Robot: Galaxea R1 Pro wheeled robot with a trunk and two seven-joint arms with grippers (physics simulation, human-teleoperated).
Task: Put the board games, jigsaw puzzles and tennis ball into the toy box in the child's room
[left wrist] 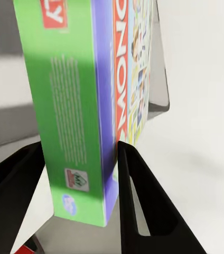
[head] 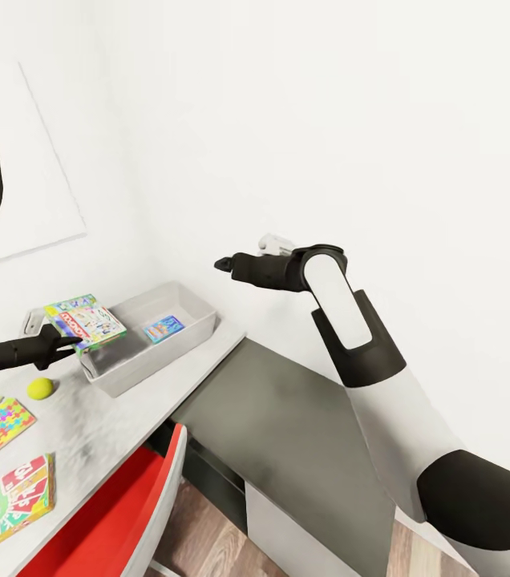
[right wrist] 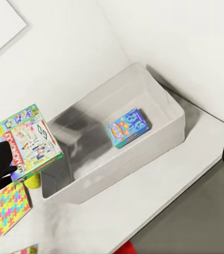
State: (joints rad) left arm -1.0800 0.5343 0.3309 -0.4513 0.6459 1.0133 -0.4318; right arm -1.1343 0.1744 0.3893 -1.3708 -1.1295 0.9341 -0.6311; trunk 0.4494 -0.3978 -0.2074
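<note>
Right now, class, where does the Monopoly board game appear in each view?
Head view: Monopoly board game, left of centre, over the toy box's near end.
Left wrist view: clamped in the left hand.
Right wrist view, left side.
Shared landmark: toy box.

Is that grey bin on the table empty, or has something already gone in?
Not empty. The toy box has one small blue box lying flat on its floor. The Monopoly game is still outside, held over the rim by the left hand.
</note>
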